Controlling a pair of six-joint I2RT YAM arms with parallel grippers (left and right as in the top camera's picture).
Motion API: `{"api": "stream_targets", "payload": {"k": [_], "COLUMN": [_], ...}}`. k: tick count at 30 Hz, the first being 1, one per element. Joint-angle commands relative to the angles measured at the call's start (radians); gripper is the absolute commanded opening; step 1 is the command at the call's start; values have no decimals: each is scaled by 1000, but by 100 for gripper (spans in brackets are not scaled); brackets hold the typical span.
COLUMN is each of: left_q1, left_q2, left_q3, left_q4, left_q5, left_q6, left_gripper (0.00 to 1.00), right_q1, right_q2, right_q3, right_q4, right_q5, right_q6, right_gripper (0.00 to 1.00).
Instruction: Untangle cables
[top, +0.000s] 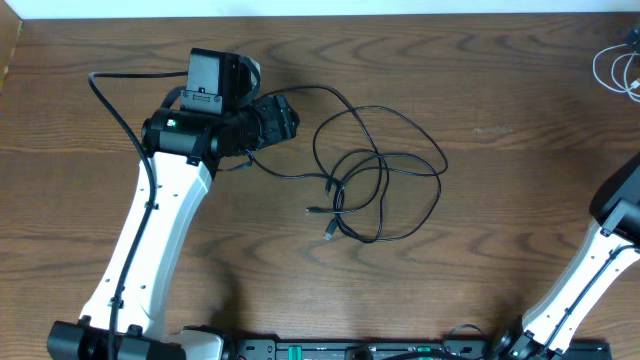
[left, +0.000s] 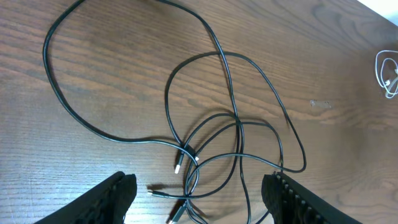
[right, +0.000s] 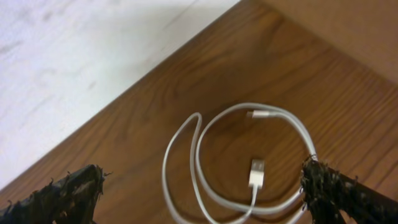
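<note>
Left gripper (left: 199, 190) is facing 3 o'clock toward black cables (left: 236, 121), jaws apart; right gripper (right: 205, 190) is hovering above white cable (right: 256, 174), jaws spread.

Thin black cables (left: 236, 119) tangled in overlapping loops mid-desk (top: 500, 250), small plug ends lying loose. White cable (right: 256, 173) loosely coiled, well apart, near far right corner.

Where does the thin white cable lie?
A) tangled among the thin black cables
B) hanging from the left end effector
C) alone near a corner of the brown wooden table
C: the thin white cable lies loosely coiled at a corner of the brown wooden table, apart from the thin black cables.
</note>
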Motion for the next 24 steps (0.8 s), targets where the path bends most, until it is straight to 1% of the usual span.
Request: {"api": "stream_targets", "payload": {"k": [1, 4, 9, 12, 14, 17, 19, 22, 24], "left_q1": [3, 3, 3, 3, 3, 4, 4, 4, 3], "left_q2": [8, 8, 8, 8, 8, 8, 8, 9, 14], "left_q3": [3, 3, 2, 2, 2, 2, 2, 2, 2], "left_q4": [-2, -2, -2, -3, -3, -5, -13, -29, -33], "left_q5": [-10, -10, -16, -50, -59, -58, -58, -54, -20], "left_q6": [3, 3, 15, 14, 16, 31, 66, 108, 139], "left_gripper": [70, 70, 70, 70, 70, 70, 70, 70, 70], "right_q1": [4, 14, 64, 119, 166, 245, 315, 397, 451], "right_q2": [-117, -193, -272, -293, -294, -291, -287, -282, -278], "right_q3": [15, 15, 15, 14, 14, 14, 14, 14, 13], "right_q4": [-66, -181, -322, -442, -542, -676, -781, -881, -933], "right_q5": [-126, -264, -581, -666, -703, -684, -607, -463, -382], "right_q6": [-2, -1, -2, -13, -62, -154, -209, -219, -229], "right_gripper": [99, 99, 99, 99, 99, 99, 99, 99, 99]}}
